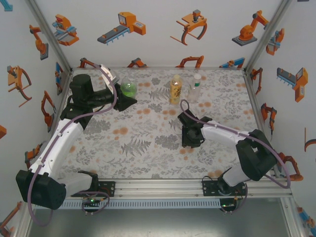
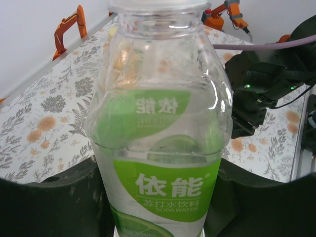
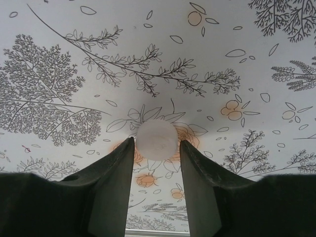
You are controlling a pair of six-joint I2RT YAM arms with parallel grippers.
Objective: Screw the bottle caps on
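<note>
Both arms look like the same kit: the left arm (image 1: 58,144) and right arm (image 1: 222,134) have glossy white shells on the long links and chunky matte black housings at the joints. A mauve cable (image 2: 256,45) runs along each arm, clipped to the white parts. Black base plates (image 1: 98,187) are bolted to a silver slotted rail (image 1: 158,183), with tiny green lights (image 1: 89,201) just below. The left claw (image 1: 129,96) is black with a white bracket. The right claw (image 3: 156,143) has 2 dark, flat, wedge-shaped fingers (image 3: 113,187) with a dull, slightly scuffed finish.
</note>
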